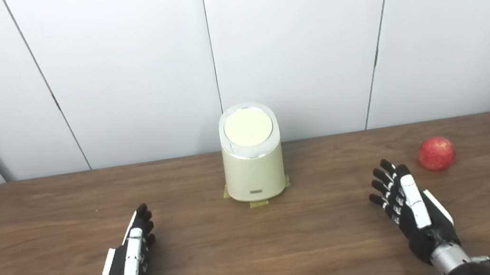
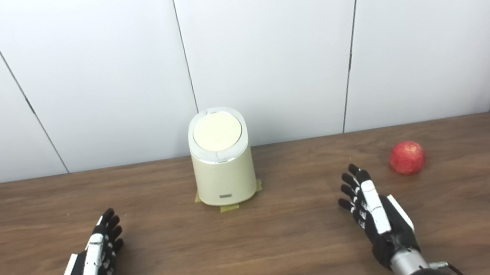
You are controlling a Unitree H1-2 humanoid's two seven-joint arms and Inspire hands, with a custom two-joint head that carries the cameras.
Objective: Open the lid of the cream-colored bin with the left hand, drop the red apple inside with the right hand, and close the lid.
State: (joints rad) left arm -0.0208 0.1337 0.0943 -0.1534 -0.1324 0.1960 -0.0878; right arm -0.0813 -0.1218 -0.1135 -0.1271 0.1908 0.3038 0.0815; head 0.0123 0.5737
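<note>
The cream-colored bin [image 1: 254, 169] stands upright at the middle of the wooden table, near the back edge, with its round lid [image 1: 248, 127] down. The red apple [image 1: 436, 153] rests on the table at the right. My left hand [image 1: 130, 259] lies low over the table to the front left of the bin, fingers stretched out and holding nothing. To the front right, my right hand [image 1: 411, 210] is open with fingers spread, a short way left and in front of the apple, not touching it.
Bits of yellow tape [image 1: 259, 202] mark the bin's foot on the table [image 1: 262, 259]. White wall panels [image 1: 214, 55] close off the space just behind the table's back edge.
</note>
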